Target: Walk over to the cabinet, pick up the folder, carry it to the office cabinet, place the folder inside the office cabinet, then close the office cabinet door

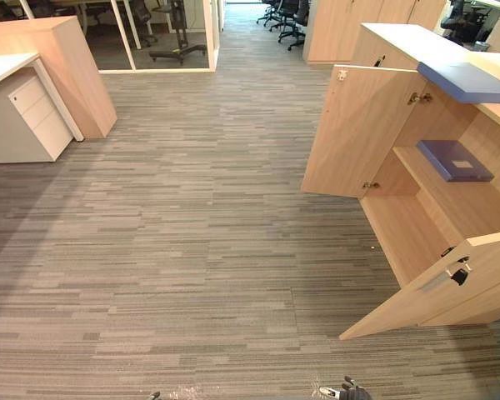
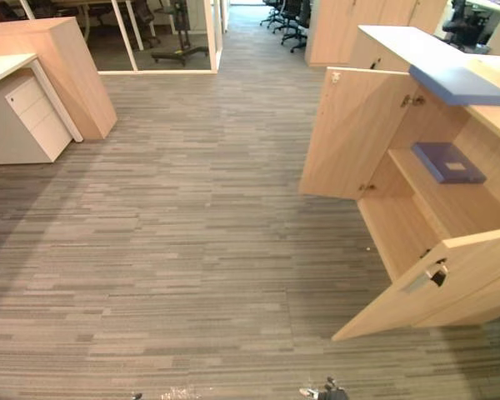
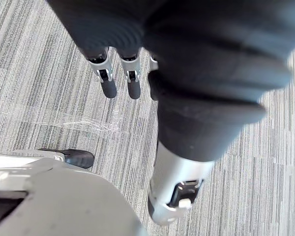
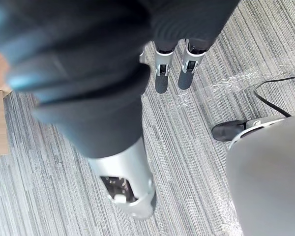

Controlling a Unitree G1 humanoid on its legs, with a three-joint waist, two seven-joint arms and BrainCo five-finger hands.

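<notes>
Both hands hung at the robot's sides, empty. The left hand (image 3: 108,82) had its fingers straight and relaxed, tips aimed down at the carpet (image 1: 192,233), thumb apart from them and nothing between. The right hand (image 4: 162,78) was the same: loose, straight fingers over bare carpet. The folder (image 1: 454,160) was in neither hand. It lay flat on the shelf (image 1: 462,200) inside the cabinet (image 1: 400,46), well ahead of the right fingers and off to their outer side. A blue slab (image 1: 471,83) rested on the cabinet top above it; whether that was a second folder could not be told. Both doors stood wide open, the far door (image 1: 358,133) swung out beyond the folder and the near door (image 1: 437,292) the closer to the right fingertips, its handle (image 1: 452,275) facing the robot. By that layout the placing looked finished and closing was the step in hand. The next move would call for stepping nearer, so that the right fingers could reach the outer face of the near door and push it round; the far door would need the same.
</notes>
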